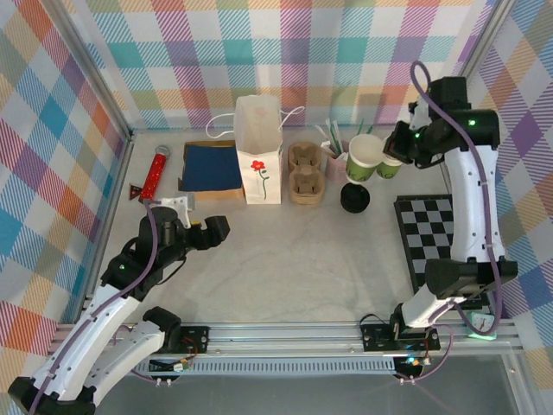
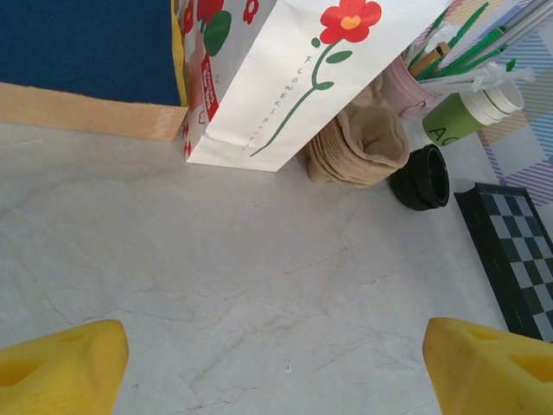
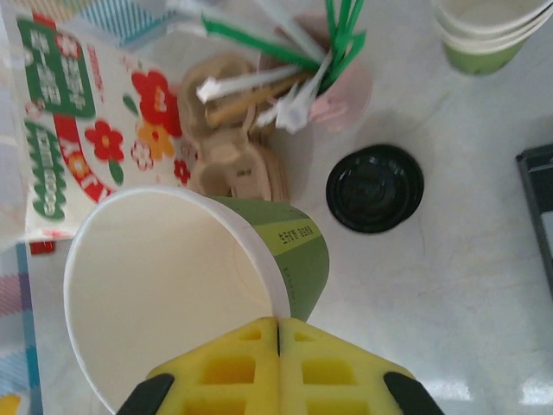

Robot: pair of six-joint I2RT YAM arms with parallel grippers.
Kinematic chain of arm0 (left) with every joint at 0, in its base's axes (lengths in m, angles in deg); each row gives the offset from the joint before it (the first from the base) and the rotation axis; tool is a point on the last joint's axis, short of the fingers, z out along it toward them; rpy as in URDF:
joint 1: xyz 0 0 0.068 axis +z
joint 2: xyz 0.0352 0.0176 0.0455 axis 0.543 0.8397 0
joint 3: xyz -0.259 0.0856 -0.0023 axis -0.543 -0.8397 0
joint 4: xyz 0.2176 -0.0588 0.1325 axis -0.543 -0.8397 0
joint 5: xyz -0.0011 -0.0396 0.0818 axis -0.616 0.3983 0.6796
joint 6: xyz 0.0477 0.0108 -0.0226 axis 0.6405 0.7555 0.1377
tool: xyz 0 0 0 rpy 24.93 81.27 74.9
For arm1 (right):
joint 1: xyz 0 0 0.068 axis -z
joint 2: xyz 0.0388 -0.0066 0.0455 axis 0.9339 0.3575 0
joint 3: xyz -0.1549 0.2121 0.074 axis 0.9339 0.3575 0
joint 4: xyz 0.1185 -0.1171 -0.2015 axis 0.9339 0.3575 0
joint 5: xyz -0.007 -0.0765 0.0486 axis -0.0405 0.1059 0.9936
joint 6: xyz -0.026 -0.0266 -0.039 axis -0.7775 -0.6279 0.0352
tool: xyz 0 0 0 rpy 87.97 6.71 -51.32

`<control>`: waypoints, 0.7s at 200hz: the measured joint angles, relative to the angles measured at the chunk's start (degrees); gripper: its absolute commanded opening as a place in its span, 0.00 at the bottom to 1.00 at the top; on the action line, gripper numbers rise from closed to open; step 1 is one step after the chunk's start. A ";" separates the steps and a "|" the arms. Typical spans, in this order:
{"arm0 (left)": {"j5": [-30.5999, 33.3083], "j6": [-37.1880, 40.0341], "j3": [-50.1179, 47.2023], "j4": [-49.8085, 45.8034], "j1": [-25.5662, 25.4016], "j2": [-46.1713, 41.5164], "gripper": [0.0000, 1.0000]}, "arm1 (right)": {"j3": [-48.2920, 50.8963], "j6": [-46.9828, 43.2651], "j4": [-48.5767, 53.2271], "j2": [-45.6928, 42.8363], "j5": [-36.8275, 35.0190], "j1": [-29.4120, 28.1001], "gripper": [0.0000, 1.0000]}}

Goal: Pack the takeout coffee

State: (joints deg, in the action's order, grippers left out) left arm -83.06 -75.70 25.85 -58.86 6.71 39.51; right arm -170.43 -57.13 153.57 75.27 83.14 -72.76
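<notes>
My right gripper [image 3: 278, 333] is shut on the white rim of the takeout coffee cup [image 3: 298, 255], a green paper cup with its top open, tilted and held above the table. From above, that cup [image 1: 364, 158] hangs at the back right by the right gripper [image 1: 393, 149]. A round black lid [image 1: 354, 198] lies flat on the table below it, and the lid [image 3: 375, 188] lies apart from the cup. My left gripper [image 1: 197, 218] hovers high over the left of the table. It [image 2: 276, 367] is open with bare table between its fingers.
A white flowered paper bag [image 1: 259, 160] stands at the back centre, the brown pulp carrier [image 1: 305, 173] right of it. A pink holder of straws [image 3: 341, 95] and a stack of green cups [image 3: 484, 35] stand behind the lid. A chequered mat [image 1: 428, 233] lies right.
</notes>
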 measured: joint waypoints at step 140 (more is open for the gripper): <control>-0.04 -1.99 -1.60 2.64 -1.22 -0.22 0.87 | 29.66 3.39 -12.70 -13.07 -2.84 -17.14 0.00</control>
State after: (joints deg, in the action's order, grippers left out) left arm -83.11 -77.69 24.26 -56.22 5.49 39.29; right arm -140.77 -53.74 140.87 62.20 80.30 -89.89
